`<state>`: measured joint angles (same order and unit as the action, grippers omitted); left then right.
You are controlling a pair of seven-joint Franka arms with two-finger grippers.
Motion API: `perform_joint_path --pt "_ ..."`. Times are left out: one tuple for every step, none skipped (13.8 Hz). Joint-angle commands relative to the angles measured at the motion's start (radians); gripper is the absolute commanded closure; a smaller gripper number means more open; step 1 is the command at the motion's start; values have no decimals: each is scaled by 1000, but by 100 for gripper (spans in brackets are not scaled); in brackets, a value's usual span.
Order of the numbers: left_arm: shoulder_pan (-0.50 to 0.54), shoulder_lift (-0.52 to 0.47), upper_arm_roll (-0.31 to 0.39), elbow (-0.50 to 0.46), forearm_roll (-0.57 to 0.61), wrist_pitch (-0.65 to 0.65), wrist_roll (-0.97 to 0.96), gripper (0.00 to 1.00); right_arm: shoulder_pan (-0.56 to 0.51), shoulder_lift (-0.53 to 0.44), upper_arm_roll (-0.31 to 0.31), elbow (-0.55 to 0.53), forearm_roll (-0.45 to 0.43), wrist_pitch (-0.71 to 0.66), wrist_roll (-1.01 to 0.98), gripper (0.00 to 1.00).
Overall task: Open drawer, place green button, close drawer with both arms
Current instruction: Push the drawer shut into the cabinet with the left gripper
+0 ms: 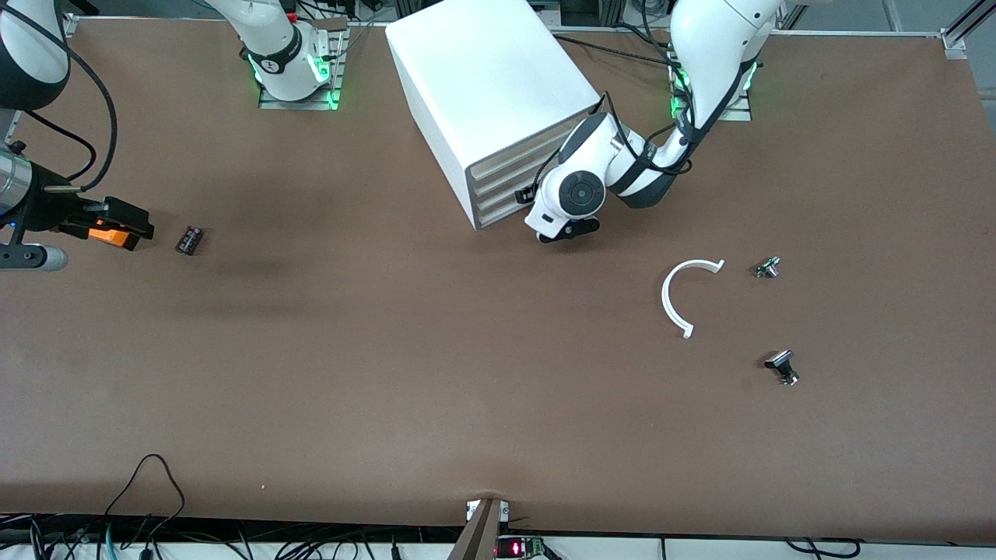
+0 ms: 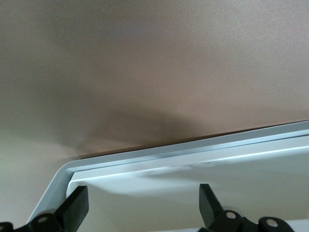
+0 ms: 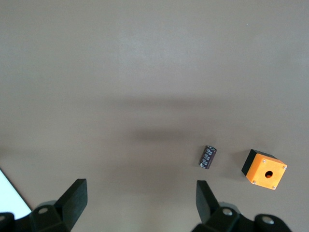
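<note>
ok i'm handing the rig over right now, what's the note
Left gripper: open, at the front of the lowest white plastic drawer, which looks shut.
Right gripper: open, in the air near the orange cube with a hole.
Small green-capped push button: on the table toward the left arm's end, untouched.
Done: nothing yet.
Left: open drawer, place button, close drawer.

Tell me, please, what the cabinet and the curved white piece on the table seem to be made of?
The cabinet looks like smooth white plastic: uniform glossy faces, rounded moulded edges. The curved white piece seems thin rigid plastic too, matte, holding its half-ring shape; the exact material stays uncertain.
</note>
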<state>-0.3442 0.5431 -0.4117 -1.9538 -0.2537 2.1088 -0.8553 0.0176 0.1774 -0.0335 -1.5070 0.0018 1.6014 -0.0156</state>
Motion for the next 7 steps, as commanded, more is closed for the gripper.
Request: perform_joint_path --pt "8 -38 -9 -30 -24 -6 18 0 -11 -4 4 -9 17 11 3 0" --pt "11 -38 -6 -27 -19 2 19 0 -11 -4 4 -9 14 11 0 0" --pt "16 -41 2 -16 -16 11 27 0 -10 -4 4 -9 9 11 2 0" --pt "22 -46 20 -1 -16 22 39 0 -11 -4 4 -9 14 8 3 0" --pt "37 -60 48 18 -18 40 51 0 -10 -7 4 -9 15 0 5 0" --pt "59 -83 66 24 -18 60 67 0 -8 -10 4 -9 15 -3 5 0" --pt "94 -115 74 24 -16 82 84 0 -8 -10 4 -9 17 0 5 0"
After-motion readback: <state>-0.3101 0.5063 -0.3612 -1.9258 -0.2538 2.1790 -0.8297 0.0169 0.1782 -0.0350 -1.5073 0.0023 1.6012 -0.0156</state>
